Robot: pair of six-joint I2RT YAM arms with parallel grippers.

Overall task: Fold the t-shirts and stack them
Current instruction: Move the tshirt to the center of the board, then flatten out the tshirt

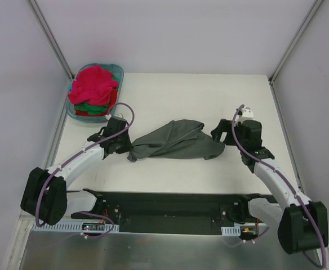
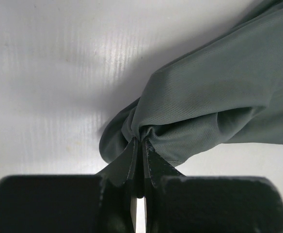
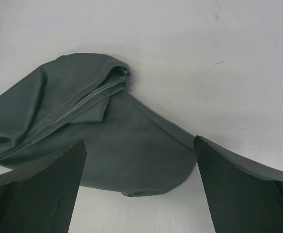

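Observation:
A dark charcoal grey t-shirt (image 1: pixel 176 142) lies bunched across the middle of the white table. My left gripper (image 1: pixel 127 147) is shut on its left end; in the left wrist view the cloth (image 2: pixel 209 107) gathers into the closed fingertips (image 2: pixel 140 141). My right gripper (image 1: pixel 219 135) is open at the shirt's right end; in the right wrist view the fingers (image 3: pixel 49 179) hover above the shirt (image 3: pixel 127 155) without holding it. Pink-red (image 1: pixel 95 83), green (image 1: pixel 91 106) and red t-shirts are piled in the teal basket.
The teal plastic basket (image 1: pixel 118 72) stands at the back left corner of the table, close behind my left arm. Grey walls with metal posts enclose the table on three sides. A black rail runs along the near edge.

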